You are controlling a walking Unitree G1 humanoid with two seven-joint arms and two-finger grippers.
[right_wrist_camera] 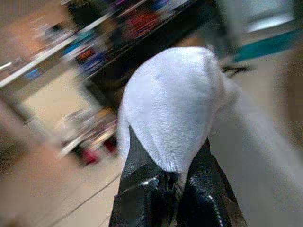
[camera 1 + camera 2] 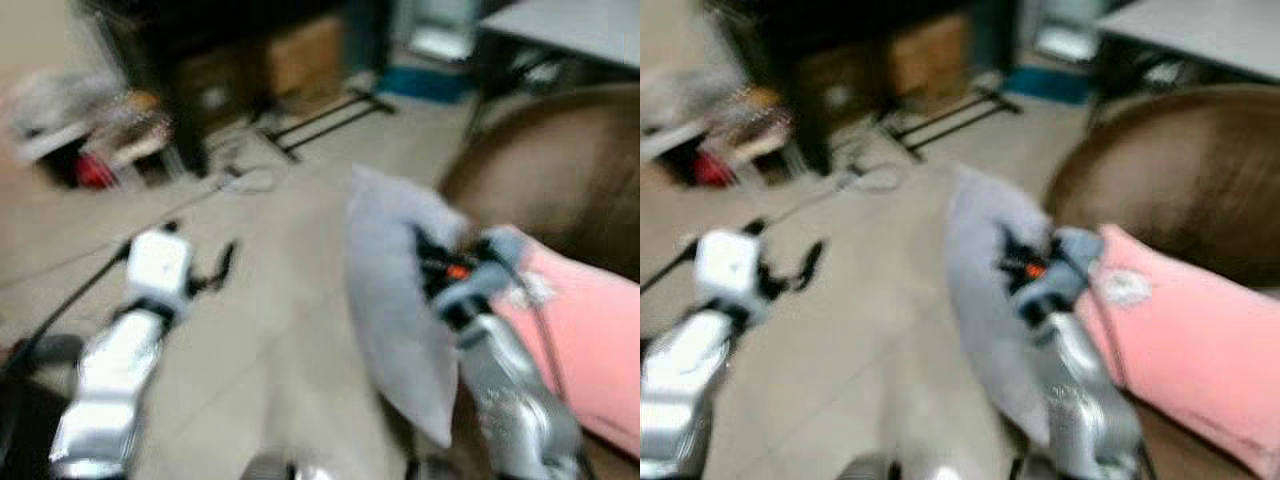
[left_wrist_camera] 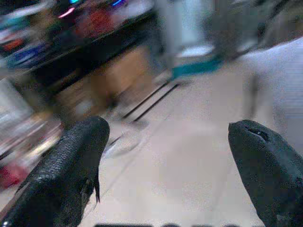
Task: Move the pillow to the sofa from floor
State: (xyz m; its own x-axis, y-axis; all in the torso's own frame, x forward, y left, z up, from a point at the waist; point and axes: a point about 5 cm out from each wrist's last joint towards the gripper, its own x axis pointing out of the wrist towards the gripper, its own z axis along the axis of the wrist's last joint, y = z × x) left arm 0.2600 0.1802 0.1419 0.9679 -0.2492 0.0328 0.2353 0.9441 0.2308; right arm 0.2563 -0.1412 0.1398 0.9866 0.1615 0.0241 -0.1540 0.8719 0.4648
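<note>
Off the floor (image 2: 270,330) at the right, the grey pillow (image 2: 395,300) hangs from the right gripper (image 1: 173,177), whose 2 fingers are clamped on a pinch of its edge. Lifting looks done; what remains is carrying it over and setting it on the brown sofa (image 2: 560,180), far right, beside a pink cushion (image 2: 590,340). That arm is raised and bent at mid-height, near the sofa. Left of it, the left gripper (image 3: 170,161) reaches forward over bare floor, fingers spread wide, holding nothing.
</note>
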